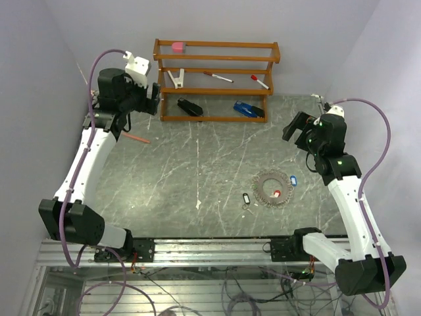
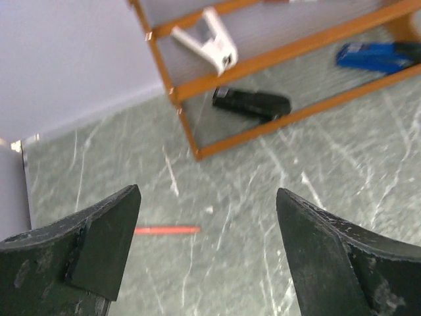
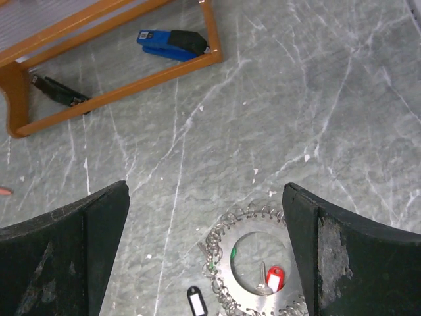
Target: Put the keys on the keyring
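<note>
The left gripper (image 2: 207, 220) and right gripper (image 3: 205, 210) are held spread, empty. A red-tagged small metal key (image 1: 277, 193) is seen inside the large grey toothed metal keyring (image 1: 260, 187).

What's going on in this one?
Nothing is being handled yet. Both arms are raised with open, empty grippers: the left gripper near the wooden rack, the right gripper above the keyring, which lies flat on the table. A red-tagged key sits inside the ring. In the top view, a blue-tagged key lies just right of it and a black-tagged key to its left.
</note>
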